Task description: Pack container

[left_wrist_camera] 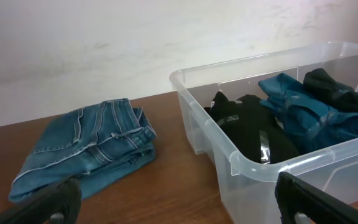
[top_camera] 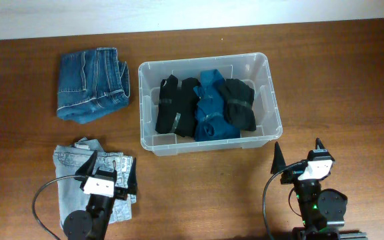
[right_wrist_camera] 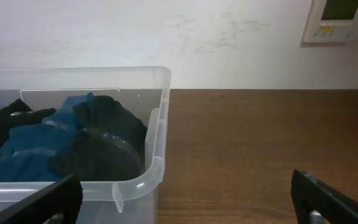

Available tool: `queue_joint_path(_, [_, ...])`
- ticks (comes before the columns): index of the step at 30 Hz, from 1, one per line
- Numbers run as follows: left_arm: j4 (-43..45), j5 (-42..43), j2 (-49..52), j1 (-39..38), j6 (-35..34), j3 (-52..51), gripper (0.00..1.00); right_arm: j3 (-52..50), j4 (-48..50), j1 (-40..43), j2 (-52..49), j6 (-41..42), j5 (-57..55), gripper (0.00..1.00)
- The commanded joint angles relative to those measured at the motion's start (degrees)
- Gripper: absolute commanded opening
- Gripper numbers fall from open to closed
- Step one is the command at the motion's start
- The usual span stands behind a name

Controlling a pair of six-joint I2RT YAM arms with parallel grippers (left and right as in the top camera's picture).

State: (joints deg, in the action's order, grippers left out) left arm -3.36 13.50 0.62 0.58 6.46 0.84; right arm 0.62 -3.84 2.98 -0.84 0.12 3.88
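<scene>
Container [top_camera: 209, 145] likely rigid, light, slick: you'd grip its rim | left gripper [top_camera: 109, 172], right gripper [top_camera: 299, 153] both spread wide, empty

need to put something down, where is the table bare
Free: the table right of the container, and the strip before it between left gripper and right gripper. Crowded: the left side, with dark jeans and light jeans, and the container's floor, mostly covered by clothes.
</scene>
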Motion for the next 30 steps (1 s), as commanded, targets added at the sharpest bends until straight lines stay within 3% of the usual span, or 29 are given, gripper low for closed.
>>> queue_joint_path(1, [-0.1, 0.3, -0.3, 0.3, 0.9, -0.3, 0.99, -0.3, -0.4, 0.4, 0.7, -0.5, -1.2, 0.98])
queue_joint_path(21, [0.0, 0.3, -0.3, 0.3, 0.9, -0.3, 0.99, -0.3, -0.4, 0.4, 0.6, -0.5, -1.2, 0.98])
queue_joint_path(26, [0.5, 5.1, -0.3, 0.3, -0.9, -0.3, 0.99, -0.3, -0.4, 0.4, 0.7, -0.5, -1.2, 0.98])
queue_joint_path(30, [4.8, 4.6, -0.3, 0.3, -1.8, -0.1, 0.99, -0.3, -0.4, 0.4, 0.7, -0.5, -1.2, 0.98])
